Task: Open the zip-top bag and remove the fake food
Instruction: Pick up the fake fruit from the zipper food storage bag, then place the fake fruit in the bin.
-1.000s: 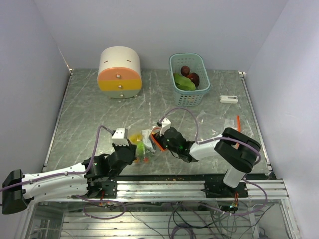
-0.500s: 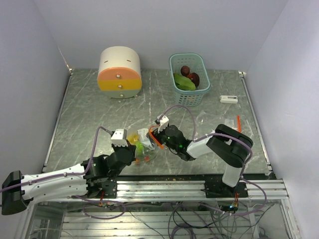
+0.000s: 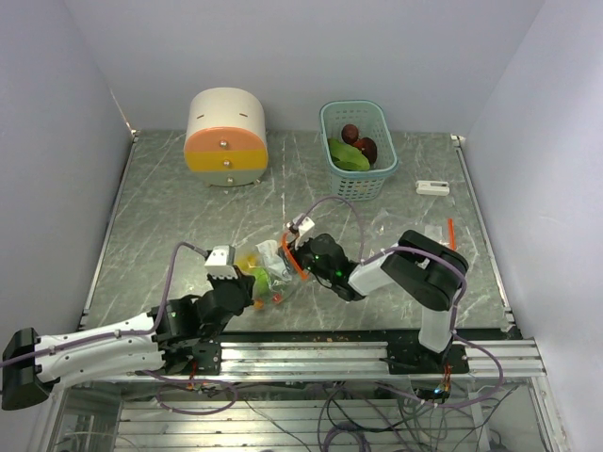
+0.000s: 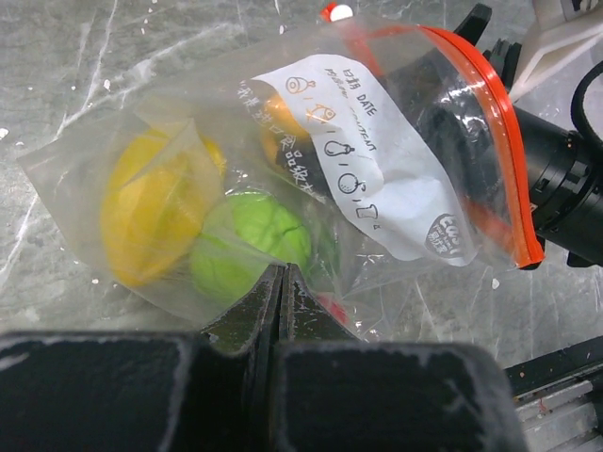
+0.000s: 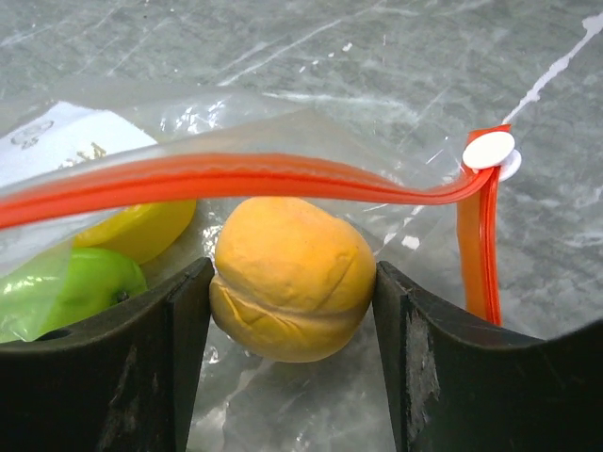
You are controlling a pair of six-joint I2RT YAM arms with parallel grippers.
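A clear zip-top bag [image 3: 268, 267] lies crumpled on the near middle of the table, its mouth facing right. It has an orange-red zip strip [image 5: 236, 177] with a white slider [image 5: 489, 151] at one end and a white printed label [image 4: 372, 174] on its upper side. The mouth is open, and the strip arches over a round orange fruit [image 5: 292, 278] just inside it. Deeper in the bag, a yellow fruit [image 4: 151, 212] and a lime-green fruit [image 4: 250, 247] lie touching. At the back, just right of centre, a flat green leafy piece [image 3: 347, 156] and two dark red-purple pieces [image 3: 351, 133] rest in a teal basket [image 3: 355, 186].
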